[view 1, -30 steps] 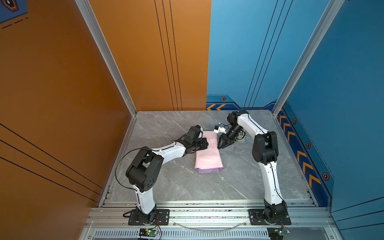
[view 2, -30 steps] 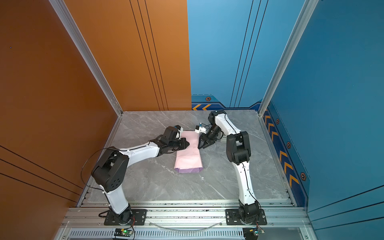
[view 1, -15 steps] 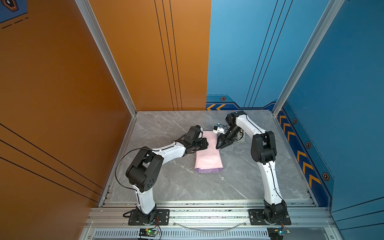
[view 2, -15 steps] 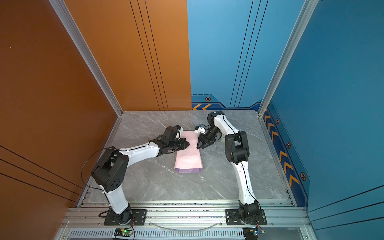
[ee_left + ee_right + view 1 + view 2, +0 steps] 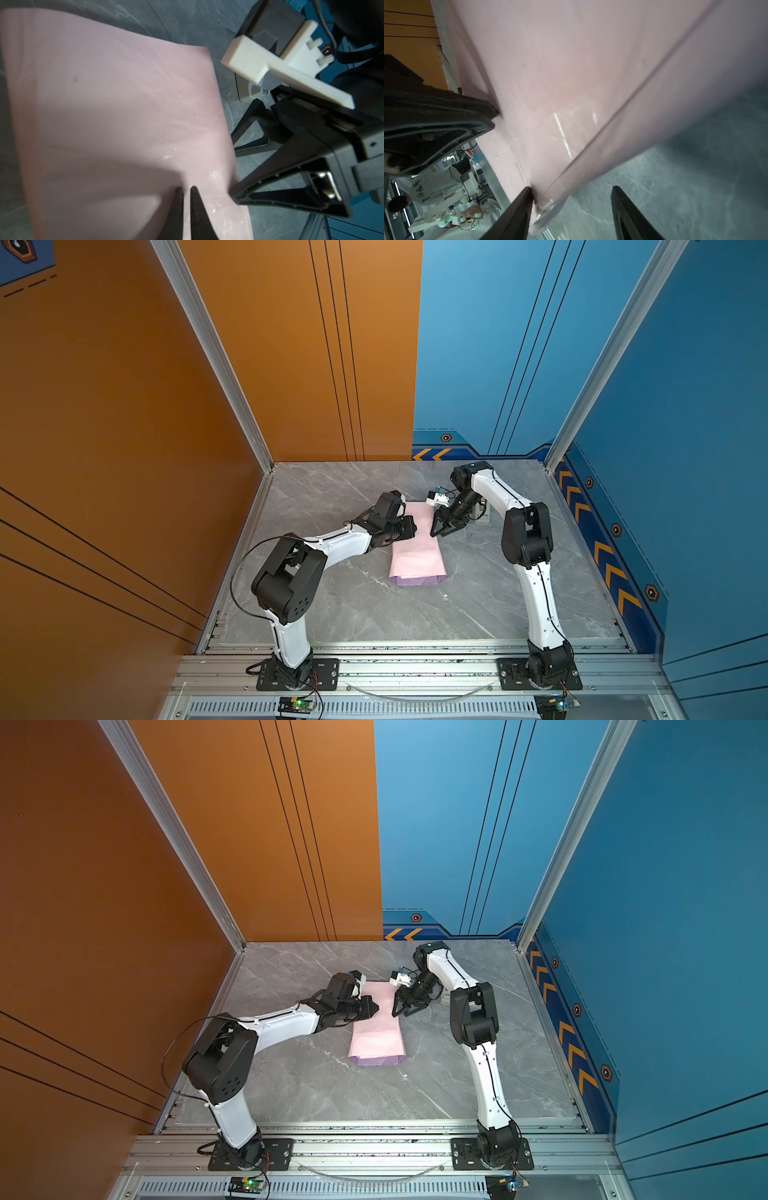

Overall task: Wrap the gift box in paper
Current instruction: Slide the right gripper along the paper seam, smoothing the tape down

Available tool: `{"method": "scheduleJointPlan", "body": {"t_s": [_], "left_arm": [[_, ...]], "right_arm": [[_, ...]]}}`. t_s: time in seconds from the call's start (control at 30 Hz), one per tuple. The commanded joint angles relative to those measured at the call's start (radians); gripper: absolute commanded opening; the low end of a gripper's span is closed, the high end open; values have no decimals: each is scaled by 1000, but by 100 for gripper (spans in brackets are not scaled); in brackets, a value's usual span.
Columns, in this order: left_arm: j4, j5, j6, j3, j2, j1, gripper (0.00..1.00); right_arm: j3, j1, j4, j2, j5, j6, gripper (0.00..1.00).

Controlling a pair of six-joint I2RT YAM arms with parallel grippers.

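Now the left tool point(image 5: 186, 190), clenched, presses its tips on the folded paper point(image 5: 417, 556). The right tool point(image 5: 572, 188), released, touches the fold's edge with one finger. The box is hidden, presumably beneath the tips. Risk: the fold may spring open if the pressing tips slip.

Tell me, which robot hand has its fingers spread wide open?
The right gripper: its fingers stand wide apart at the edge of the pink paper. The left gripper has its fingers pinched almost together, tips on the paper.
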Motion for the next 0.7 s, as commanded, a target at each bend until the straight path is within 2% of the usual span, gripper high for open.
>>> {"method": "scheduleJointPlan", "body": {"t_s": [0.0,0.17,0.3,0.43,0.67], "left_arm": [[-99,-37,21,-39,8,-5,12],[-100,-37,20,-39,8,-5,12],[-100,-40,20,-39,7,-7,11],[-101,-41,21,-39,6,-6,11],[-102,-40,24,-40,2,-7,11]], "right_arm": [[-15,-5,50,-92,40,76,63],[-130,-30,137,-222,51,195,63],[-258,-28,226,-299,51,335,57],[-453,-11,413,-390,-11,513,54],[-577,14,576,-410,-35,644,53]]}}
